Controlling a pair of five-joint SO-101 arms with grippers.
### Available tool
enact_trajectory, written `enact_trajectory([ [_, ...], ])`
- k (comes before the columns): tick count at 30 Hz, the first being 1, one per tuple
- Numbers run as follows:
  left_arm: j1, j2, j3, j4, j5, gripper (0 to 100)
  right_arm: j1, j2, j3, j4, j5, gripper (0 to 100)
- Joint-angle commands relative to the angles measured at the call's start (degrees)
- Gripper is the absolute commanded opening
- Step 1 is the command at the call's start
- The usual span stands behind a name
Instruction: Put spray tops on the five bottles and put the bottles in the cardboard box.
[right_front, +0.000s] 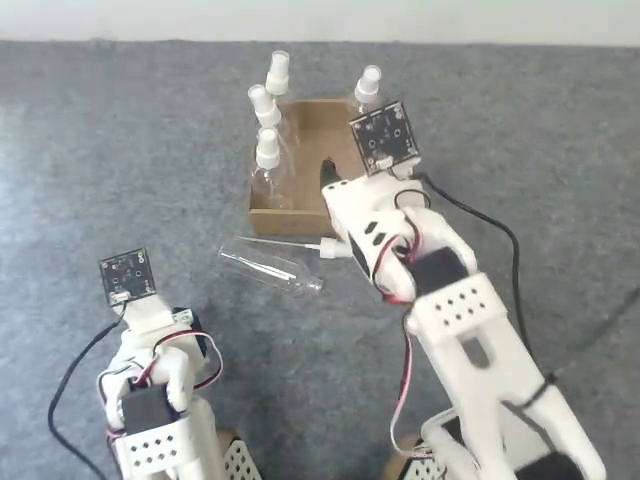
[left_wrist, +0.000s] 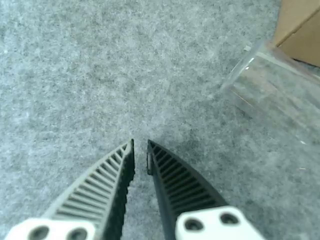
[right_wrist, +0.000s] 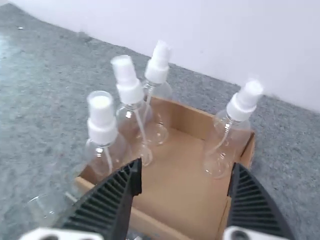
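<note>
The high view gives me the whole layout. The cardboard box sits toward the far side of the grey bench. Inside it, three capped bottles stand upright, bunched along one side, and a lone capped bottle stands in the opposite far corner.

The fifth bottle is uncapped and lies on its side on the bench just in front of the box. Its long axis runs roughly along the box's front wall, a bit slanted. The wide end is on my left arm's side and the narrow end points toward my right arm.

The loose spray top lies between that bottle and the box. Its white head is right by my right arm, and its thin tube trails back along the box front.

The right wrist view adds the inside of the box: bare cardboard floor, and the dip tubes running down inside the three bottles and the lone one. The left wrist view adds a close look at the lying bottle's wide end, with a corner of the box just past it.

My right jaws are partly open over the near part of the box, holding nothing. My left jaws are pinched nearly together with just a thin slit at the tips. They're also empty, hanging over bare bench near the lying bottle but apart from it.
</note>
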Motion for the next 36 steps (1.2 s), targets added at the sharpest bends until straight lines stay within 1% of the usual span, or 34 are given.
enact_trajectory([
  [1,-0.26,-0.97,-0.57,0.26,-0.09,4,-1.80,-6.29,-0.70,3.38,0.53,23.1],
  [7,-0.26,-0.97,-0.57,0.26,-0.09,4,-4.09,-10.68,-0.70,6.64,0.44,23.1],
  [14,-0.26,-0.97,-0.57,0.26,-0.09,4,-4.26,-14.55,-0.62,9.01,0.44,23.1],
  [21,-0.26,-0.97,-0.57,0.26,-0.09,4,-8.48,-17.80,-0.79,12.70,0.44,23.1],
  [25,-0.26,-0.97,-0.57,0.26,-0.09,4,-10.68,-17.89,-1.41,14.81,0.53,23.1],
  [30,-0.26,-0.97,-0.57,0.26,-0.09,4,-12.79,-16.31,-5.98,21.41,0.53,23.1],
  [36,-0.26,-0.97,-0.57,0.26,-0.09,4,-13.14,-13.32,-7.12,22.64,0.53,23.4],
])
